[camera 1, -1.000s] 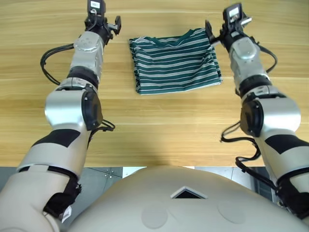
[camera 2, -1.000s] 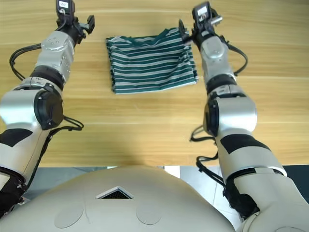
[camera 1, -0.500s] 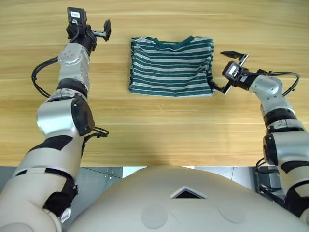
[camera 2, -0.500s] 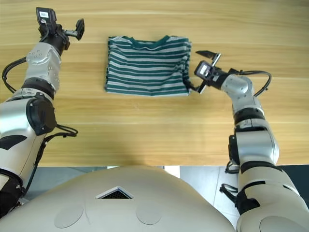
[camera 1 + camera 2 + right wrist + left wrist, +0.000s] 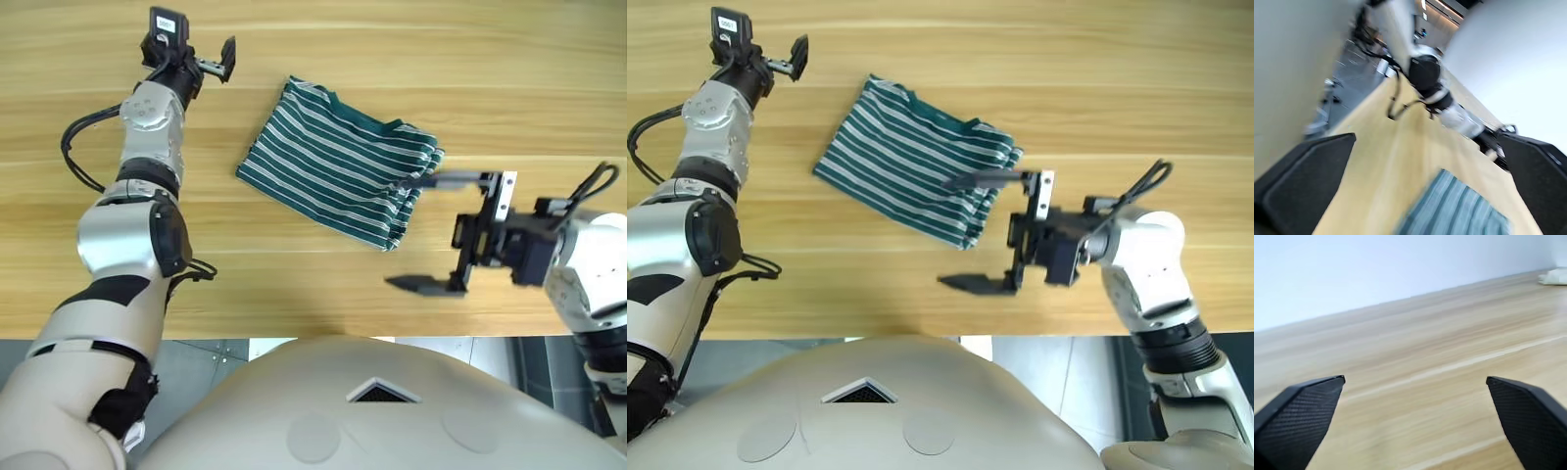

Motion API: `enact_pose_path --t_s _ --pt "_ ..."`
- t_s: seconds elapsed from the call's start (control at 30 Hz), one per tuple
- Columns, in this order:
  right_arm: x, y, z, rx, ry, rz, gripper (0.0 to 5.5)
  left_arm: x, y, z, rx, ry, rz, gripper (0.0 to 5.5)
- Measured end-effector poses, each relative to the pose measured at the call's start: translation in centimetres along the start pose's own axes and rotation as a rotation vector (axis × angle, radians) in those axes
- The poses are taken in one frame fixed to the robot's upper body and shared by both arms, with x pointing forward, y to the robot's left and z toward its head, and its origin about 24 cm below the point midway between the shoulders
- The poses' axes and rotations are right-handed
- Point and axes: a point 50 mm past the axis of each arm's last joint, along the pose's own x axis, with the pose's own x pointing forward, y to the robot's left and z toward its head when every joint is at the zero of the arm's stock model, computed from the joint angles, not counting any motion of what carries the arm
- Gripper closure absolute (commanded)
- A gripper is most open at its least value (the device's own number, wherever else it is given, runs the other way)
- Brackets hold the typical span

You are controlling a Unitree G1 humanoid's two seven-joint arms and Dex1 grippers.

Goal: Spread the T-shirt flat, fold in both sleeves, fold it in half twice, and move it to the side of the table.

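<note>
shirt: folded, askew on counter, between the arms | left end effector: spread wide, empty, apart from shirt's far left corner | right end effector: spread wide, empty, at shirt's right edge

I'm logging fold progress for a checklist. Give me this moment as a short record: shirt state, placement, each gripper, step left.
T-shirt: folded into a compact rectangle, lying askew
Placement: around the middle of the table, not at its side
Left gripper: open, over the table's far left, apart from the shirt
Right gripper: open, at the shirt's near-right corner; not touching it
Step left: probably moving it to the side
</note>
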Motion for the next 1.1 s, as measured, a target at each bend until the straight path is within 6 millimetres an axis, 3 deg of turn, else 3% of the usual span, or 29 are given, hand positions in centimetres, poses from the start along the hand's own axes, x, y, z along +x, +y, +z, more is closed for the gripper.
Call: enact_pose_path --t_s 0.17,0.27,0.43,0.57,0.73,0.9,1.0,1.03,1.1 --pt "1.2 -3.1 -5.8 -0.061 0.302 -0.219 0.10 0.1 -1.0 0.0 0.040 -0.017 -0.057 0.13" --pt "2.3 -2.8 -8.9 -0.060 0.424 -0.256 0.10 0.1 -1.3 0.0 0.054 -0.029 -0.069 0.13" --pt "2.2 -2.2 -12.0 -0.068 0.562 -0.259 0.10 0.2 -1.7 -0.2 0.058 -0.022 -0.079 0.13" --pt "1.0 -3.5 -13.3 -0.098 0.647 -0.320 0.10 0.1 -1.8 -0.4 0.055 -0.016 -0.073 0.13" --pt "-1.4 -4.3 -13.3 -0.094 0.691 -0.321 0.10 0.1 -1.8 -0.5 0.057 -0.014 -0.075 0.13" --pt "-3.7 -1.3 -11.9 0.002 0.619 -0.133 0.10 0.0 -1.9 -0.6 0.060 -0.009 -0.076 0.13" --pt "-2.1 1.7 -10.2 0.081 0.467 0.024 0.10 0.0 -1.9 -0.6 0.061 -0.009 -0.076 0.13" --pt "-1.0 3.0 -9.2 0.107 0.380 0.083 0.10 0.0 -1.8 -0.6 0.061 -0.009 -0.076 0.13" --pt "0.5 3.7 -6.4 0.108 0.204 0.137 0.10 0.0 -1.8 -0.7 0.061 -0.008 -0.076 0.13"
